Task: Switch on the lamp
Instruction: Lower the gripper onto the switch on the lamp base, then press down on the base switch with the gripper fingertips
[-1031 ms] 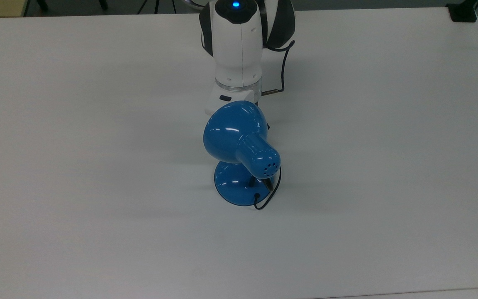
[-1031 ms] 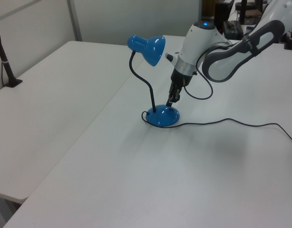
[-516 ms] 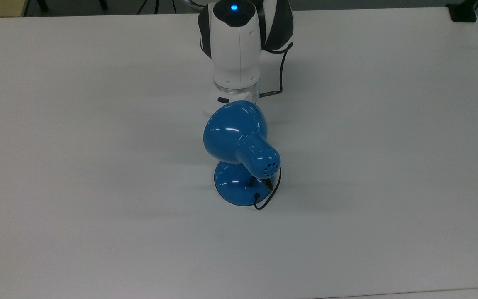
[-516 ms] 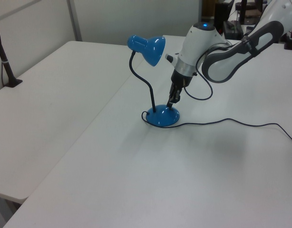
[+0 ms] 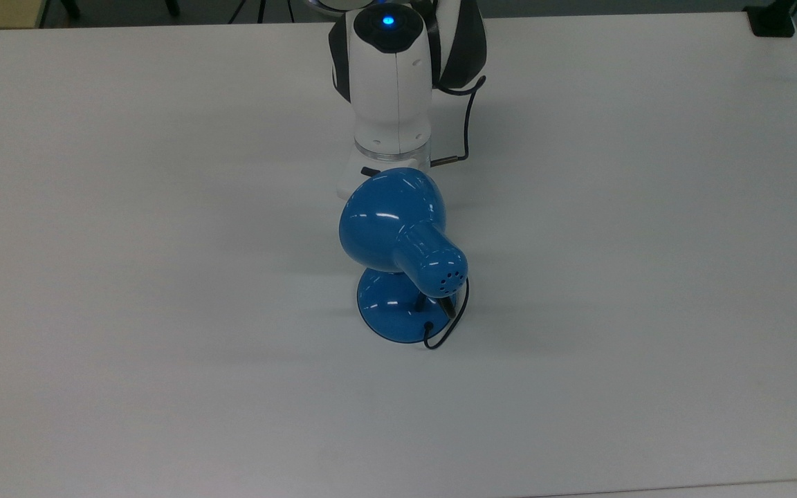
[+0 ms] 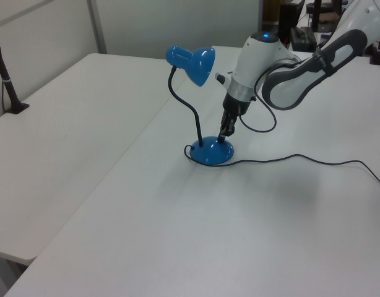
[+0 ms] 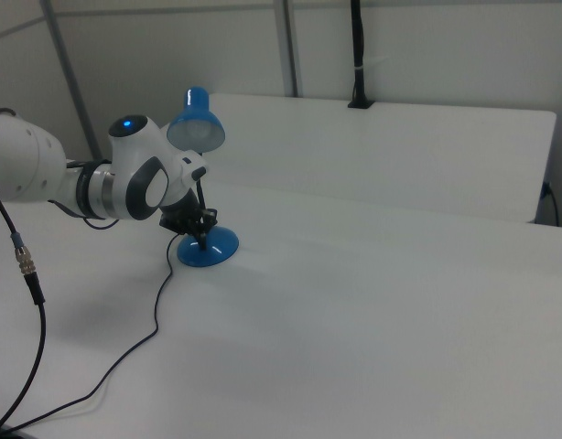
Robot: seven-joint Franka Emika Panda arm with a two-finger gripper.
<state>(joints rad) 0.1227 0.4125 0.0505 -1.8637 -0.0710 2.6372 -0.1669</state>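
Observation:
The lamp [image 5: 391,223] is glossy blue and stands upright mid-table, its bell shade on a curved black neck over a round base [image 5: 386,317]. In the left view its shade [image 6: 193,62] faces my arm and its base [image 6: 211,153] sits under it. My gripper [image 6: 224,132] points down, its dark fingers close together, tip just over the base's far side. The right view has the gripper [image 7: 198,229] low beside the base [image 7: 209,247], under the shade [image 7: 196,123]. In the top view the shade covers the fingers. No glow shows in the shade.
The lamp's thin black cord [image 6: 301,158] runs across the white table [image 5: 163,277] to the left view's right; a cable [image 7: 157,306] also trails off it in the right view. A black post [image 6: 5,80] stands on the adjoining table. A dark clamp [image 5: 772,21] sits at a far corner.
My wrist has drifted a little away from the top view's top edge and tilted slightly. The fingertips have sunk slightly toward the base. The lamp has stayed put.

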